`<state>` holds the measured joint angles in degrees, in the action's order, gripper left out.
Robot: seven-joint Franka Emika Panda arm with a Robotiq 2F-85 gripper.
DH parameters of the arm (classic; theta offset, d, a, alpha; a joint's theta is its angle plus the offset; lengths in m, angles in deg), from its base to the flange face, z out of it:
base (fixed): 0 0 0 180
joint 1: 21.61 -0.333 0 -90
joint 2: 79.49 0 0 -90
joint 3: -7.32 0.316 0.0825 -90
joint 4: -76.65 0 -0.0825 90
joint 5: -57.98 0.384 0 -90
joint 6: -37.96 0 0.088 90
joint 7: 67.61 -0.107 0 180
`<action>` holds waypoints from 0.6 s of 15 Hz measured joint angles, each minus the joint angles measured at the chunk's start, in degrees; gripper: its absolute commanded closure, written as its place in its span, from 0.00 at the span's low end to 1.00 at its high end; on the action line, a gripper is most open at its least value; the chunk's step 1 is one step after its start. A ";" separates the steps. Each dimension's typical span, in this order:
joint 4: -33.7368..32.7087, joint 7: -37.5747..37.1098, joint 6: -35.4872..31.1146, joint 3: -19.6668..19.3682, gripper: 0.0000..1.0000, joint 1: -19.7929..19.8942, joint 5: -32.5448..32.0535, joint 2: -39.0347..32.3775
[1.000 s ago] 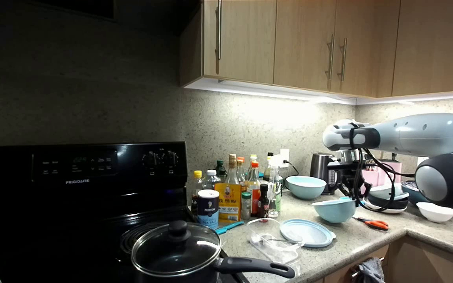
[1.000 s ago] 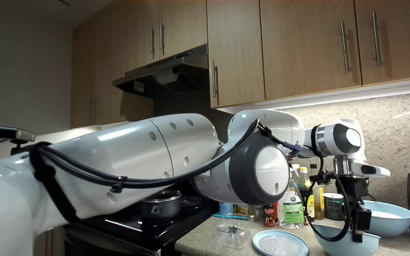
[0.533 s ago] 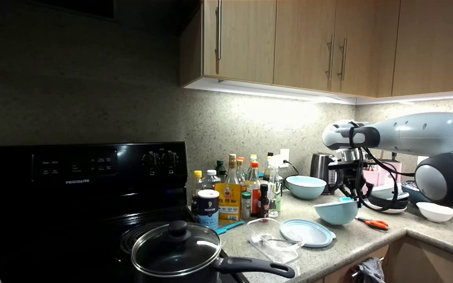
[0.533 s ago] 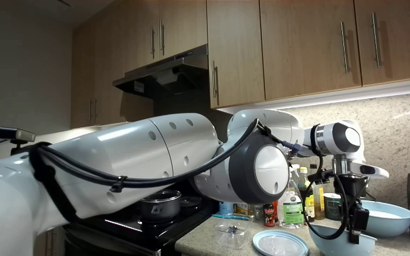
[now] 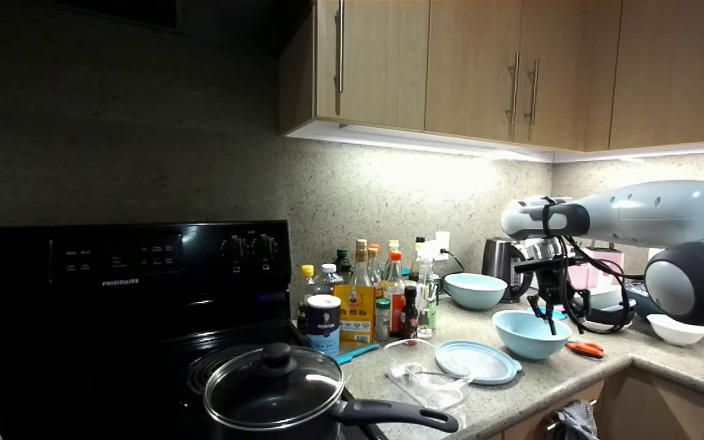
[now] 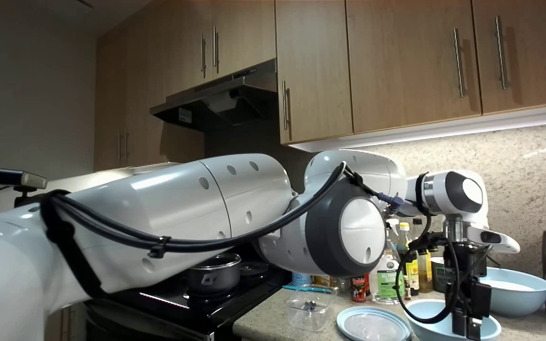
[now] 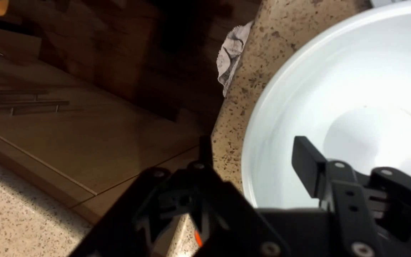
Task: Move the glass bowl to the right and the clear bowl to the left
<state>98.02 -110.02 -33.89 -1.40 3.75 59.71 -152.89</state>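
Observation:
The glass bowl (image 5: 514,343), light aqua-blue, rests level on the counter near its front edge; in the wrist view its pale inside (image 7: 334,78) fills the right half. At its rim stands my gripper (image 5: 567,332), with its jaws apart and the bowl's wall between them, neither finger visibly pressing on it. One finger (image 7: 307,164) is over the inside of the bowl, while the dark finger (image 7: 205,151) is outside the rim. In an exterior view the bowl is partly hidden behind the gripper (image 6: 466,327). I cannot make out the clear bowl; it is hidden or out of view.
Another light blue bowl (image 5: 475,293) stands behind, beside a kettle (image 5: 496,266). A pale blue plate (image 5: 477,362) and a clear rectangular tub (image 5: 428,388) lie left of the glass bowl. Orange scissor handles (image 5: 585,349) and a white bowl (image 5: 677,330) are to the right.
The bowl hung tilted in the shut gripper and shifted slightly; now it has dropped level onto the counter. The jaws have opened and the wrist has tilted and come lower.

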 measured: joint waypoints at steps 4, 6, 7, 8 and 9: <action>-0.40 0.00 0.02 -0.61 0.00 0.00 -0.30 0.14; -1.38 0.00 -1.42 -1.72 0.00 -0.22 -1.75 0.95; -1.74 0.00 -2.91 -2.38 0.00 -0.35 -2.76 1.79; -1.92 -0.01 -4.57 -3.14 0.00 -0.48 -3.76 2.96; -1.96 -0.01 -6.15 -3.84 0.00 -0.60 -4.81 4.30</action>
<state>96.06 -110.03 -40.04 -5.24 3.15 54.90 -148.59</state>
